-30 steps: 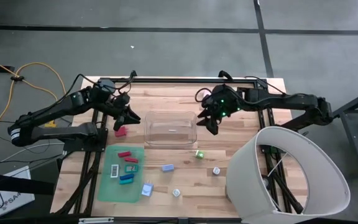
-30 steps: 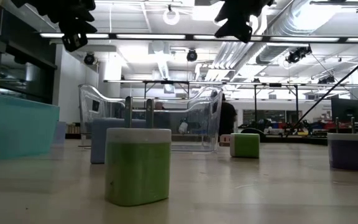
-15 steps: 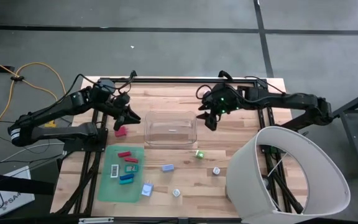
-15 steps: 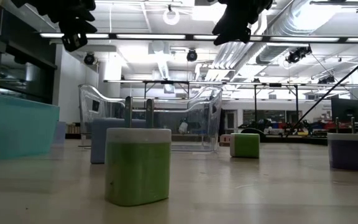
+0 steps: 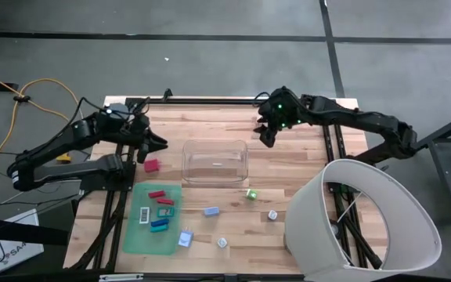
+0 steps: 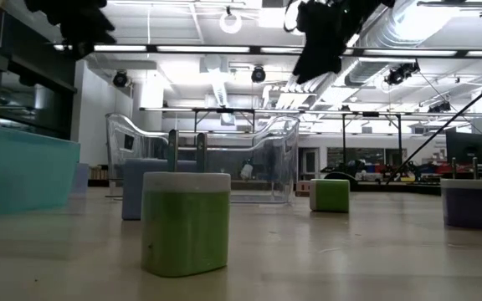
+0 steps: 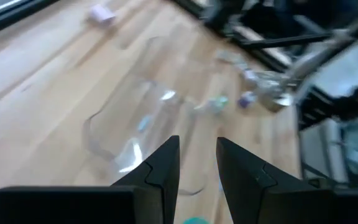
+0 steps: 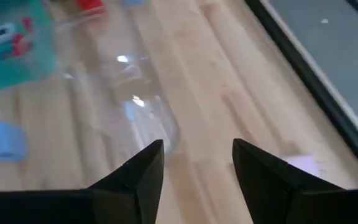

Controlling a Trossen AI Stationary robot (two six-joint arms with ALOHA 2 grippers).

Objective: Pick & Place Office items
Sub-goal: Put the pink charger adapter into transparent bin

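Since the earlier frame both arms had drawn back from the clear bin [image 5: 214,161]; the left gripper [image 5: 153,143] hung beside its left end, fingers a narrow gap apart and empty; the right gripper [image 5: 265,138] stood past the bin's far right corner, jaws moderately open, holding nothing. The office items [image 5: 163,211] lay scattered on the green mat [image 5: 135,235] and bare wood; they looked light, rigid, best pinched across flat sides. The bin looked empty.

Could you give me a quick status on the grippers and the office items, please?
Left gripper and right gripper both empty, jaws apart, flanking the clear bin. Office items untouched on mat and table. Nothing in the way.
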